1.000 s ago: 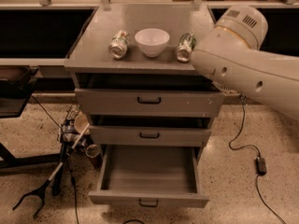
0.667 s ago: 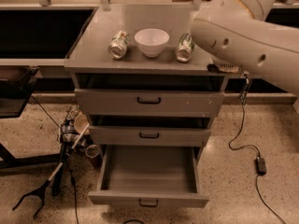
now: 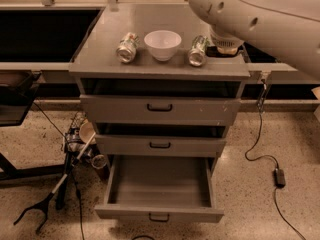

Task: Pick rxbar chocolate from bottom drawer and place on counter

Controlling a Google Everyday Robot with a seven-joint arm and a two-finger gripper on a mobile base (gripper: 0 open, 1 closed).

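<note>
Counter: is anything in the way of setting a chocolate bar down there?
The left can, white bowl and right can line the counter's front; behind them it is bare. The arm hangs over its right side, with the end effector in view. No bar shows in the open bottom drawer.

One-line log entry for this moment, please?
counter: left can, white bowl, right can | bottom drawer: open, no rxbar chocolate visible | arm: over counter's right rear | gripper: in view

No readable lettering on the cans (image 3: pixel 127 47) (tool (image 3: pixel 227 44) at right edge of the counter (image 3: pixel 150 19))
</note>
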